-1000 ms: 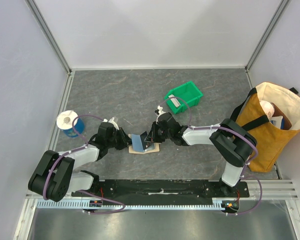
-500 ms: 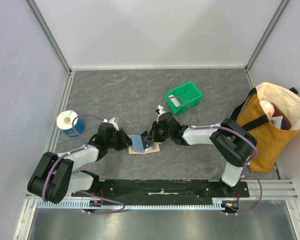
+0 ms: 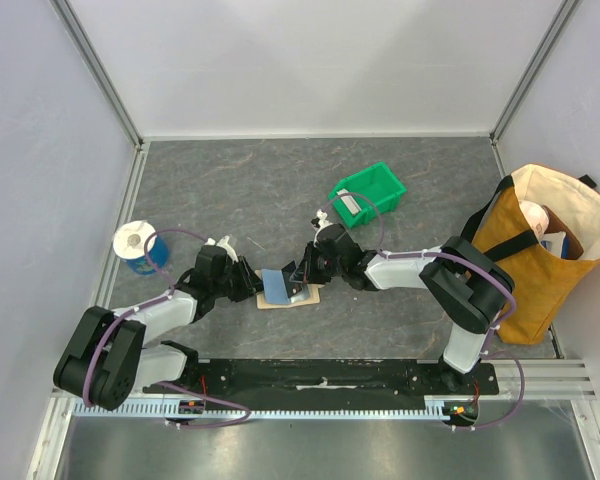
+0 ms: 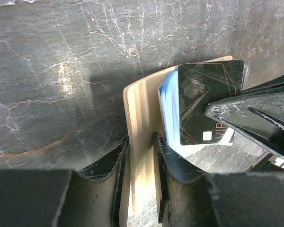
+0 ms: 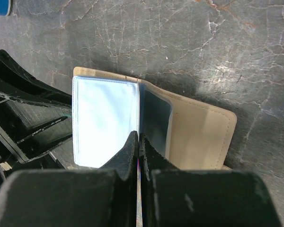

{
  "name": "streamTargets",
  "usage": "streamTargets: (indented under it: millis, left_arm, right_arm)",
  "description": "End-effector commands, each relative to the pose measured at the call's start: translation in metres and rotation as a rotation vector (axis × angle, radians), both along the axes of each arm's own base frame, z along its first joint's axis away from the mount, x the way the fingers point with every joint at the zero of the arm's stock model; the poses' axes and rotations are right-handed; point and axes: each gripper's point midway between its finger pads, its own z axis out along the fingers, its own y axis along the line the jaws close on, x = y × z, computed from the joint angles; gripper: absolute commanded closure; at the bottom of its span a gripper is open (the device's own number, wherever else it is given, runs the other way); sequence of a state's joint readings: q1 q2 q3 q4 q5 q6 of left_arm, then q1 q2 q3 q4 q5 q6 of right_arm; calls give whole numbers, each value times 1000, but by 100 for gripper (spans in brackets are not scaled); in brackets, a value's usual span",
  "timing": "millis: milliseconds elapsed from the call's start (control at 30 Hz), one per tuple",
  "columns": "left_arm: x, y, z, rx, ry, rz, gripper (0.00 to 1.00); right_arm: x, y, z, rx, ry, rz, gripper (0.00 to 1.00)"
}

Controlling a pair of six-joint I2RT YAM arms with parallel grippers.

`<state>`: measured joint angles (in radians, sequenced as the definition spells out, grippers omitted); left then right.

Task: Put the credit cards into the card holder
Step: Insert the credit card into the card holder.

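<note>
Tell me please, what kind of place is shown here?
Probably a robot test cell: white panels on aluminium posts enclose the grey table, and the left arm and right arm are bolted to a black rail.

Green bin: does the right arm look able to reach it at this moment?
Probably yes: the green bin lies just beyond the right gripper, with nothing between them. But that gripper is shut on the dark card.

Card holder [image 5: 203,137] – tan, matt, leather-like; dark card [image 4: 203,80] – glossy plastic; table [image 4: 61,71] marbled grey w/ slight sheen.
</note>
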<state>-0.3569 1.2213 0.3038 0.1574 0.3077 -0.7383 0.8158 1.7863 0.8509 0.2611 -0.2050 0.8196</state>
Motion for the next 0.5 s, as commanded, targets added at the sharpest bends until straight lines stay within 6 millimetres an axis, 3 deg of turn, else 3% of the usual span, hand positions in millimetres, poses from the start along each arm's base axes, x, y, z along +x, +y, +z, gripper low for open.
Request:
streamTargets:
  millis: [0,100,467]
  left_arm:
    - [4,7,-1,61,-28,-8,70]
    - [4,9,0,66,-29,4,71]
    - [4,15,-1,81,-15,39,62]
  right_arm:
    - [3,0,-1,-2,-10,-1,100]
    - [3,0,-2,-6,-8,2,100]
    - [3,1,-1,0,-6,4,100]
